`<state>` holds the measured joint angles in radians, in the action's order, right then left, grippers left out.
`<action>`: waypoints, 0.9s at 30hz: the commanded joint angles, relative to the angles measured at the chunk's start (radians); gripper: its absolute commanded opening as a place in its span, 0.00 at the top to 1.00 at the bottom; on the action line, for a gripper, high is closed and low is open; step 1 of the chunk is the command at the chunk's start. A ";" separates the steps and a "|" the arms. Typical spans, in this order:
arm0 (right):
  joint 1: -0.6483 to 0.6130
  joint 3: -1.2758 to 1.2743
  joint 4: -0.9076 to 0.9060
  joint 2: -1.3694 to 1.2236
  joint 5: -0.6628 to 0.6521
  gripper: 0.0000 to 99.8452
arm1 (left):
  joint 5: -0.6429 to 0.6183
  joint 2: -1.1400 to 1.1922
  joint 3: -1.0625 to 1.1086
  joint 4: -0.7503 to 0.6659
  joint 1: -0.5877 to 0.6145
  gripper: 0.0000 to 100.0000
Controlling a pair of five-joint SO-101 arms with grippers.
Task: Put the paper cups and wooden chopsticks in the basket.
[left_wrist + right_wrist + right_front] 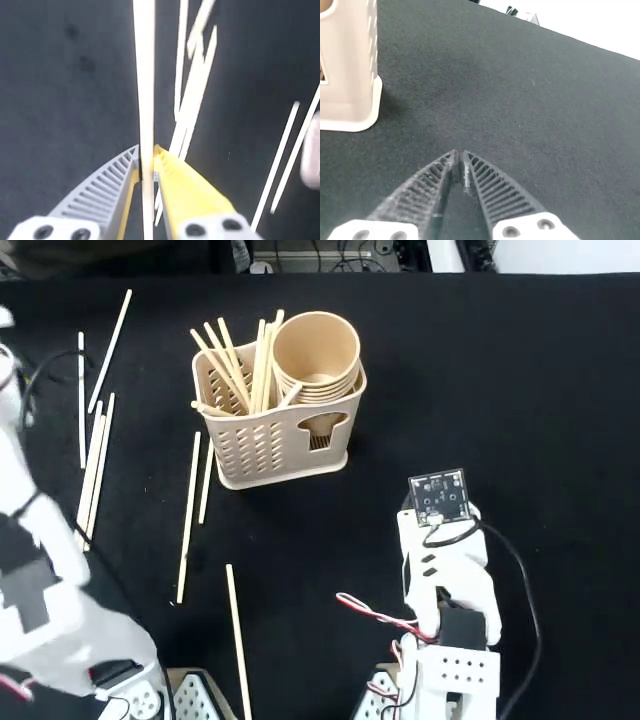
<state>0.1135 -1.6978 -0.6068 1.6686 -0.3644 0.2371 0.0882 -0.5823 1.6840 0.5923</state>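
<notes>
The beige slotted basket [280, 445] stands mid-table with stacked paper cups [316, 355] in its right half and several wooden chopsticks [235, 365] upright in its left half. My left gripper [147, 155] is shut on one chopstick [145, 75], held above a bunch of loose chopsticks [192, 100] on the mat. More chopsticks lie left of the basket [95, 465], beside it [188, 520] and near the front edge [238, 640]. My right gripper [459, 160] is shut on nothing, low over the mat, right of the basket's corner [355, 75].
Black mat [520, 390] covers the table. The right arm [445, 570] is folded at the front right, and the left arm [40, 580] rises along the left edge. Cables [370, 612] trail by the arm bases. Open mat lies right of the basket.
</notes>
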 commanded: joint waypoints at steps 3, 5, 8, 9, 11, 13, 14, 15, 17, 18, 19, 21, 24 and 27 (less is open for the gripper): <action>-0.012 0.002 0.015 0.002 -0.008 0.99 | -0.178 -0.230 -0.008 -0.233 -0.084 0.97; -0.012 0.002 0.015 0.002 -0.008 0.99 | -0.224 -0.258 -0.010 -0.315 -0.142 0.97; -0.012 0.002 0.015 0.002 -0.008 0.99 | -0.316 -0.292 -0.010 -0.440 -0.223 0.97; -0.012 0.002 0.015 0.002 -0.008 0.99 | -0.344 -0.304 -0.008 -0.479 -0.245 0.97; -0.012 0.002 0.015 0.002 -0.008 0.99 | -0.396 -0.333 -0.002 -0.548 -0.298 0.97; -0.012 0.002 0.015 0.002 -0.008 0.99 | -0.436 -0.367 0.001 -0.600 -0.344 0.97; -0.012 0.002 0.015 0.002 -0.008 0.99 | -0.453 -0.384 0.001 -0.618 -0.366 0.97; -0.012 0.002 0.015 0.002 -0.008 0.99 | -0.468 -0.397 0.001 -0.631 -0.389 0.97; -0.012 0.002 0.015 0.002 -0.008 0.99 | -0.500 -0.411 0.002 -0.647 -0.435 0.97; -0.012 0.002 0.015 0.002 -0.008 0.99 | -0.514 -0.417 0.004 -0.647 -0.456 0.97; -0.012 0.002 0.015 0.002 -0.008 0.99 | -0.519 -0.419 0.019 -0.641 -0.478 0.97; -0.012 0.002 0.015 0.001 -0.008 0.99 | -0.520 -0.431 0.088 -0.644 -0.521 0.97; -0.012 0.002 0.015 0.001 -0.008 0.99 | -0.526 -0.466 0.170 -0.644 -0.550 0.97; -0.012 0.002 0.015 0.002 -0.008 0.99 | -0.528 -0.555 0.311 -0.700 -0.556 0.97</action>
<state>0.1135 -1.6978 -0.6068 1.6686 -0.3644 -0.2693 -0.3475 -0.4028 1.0641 0.0552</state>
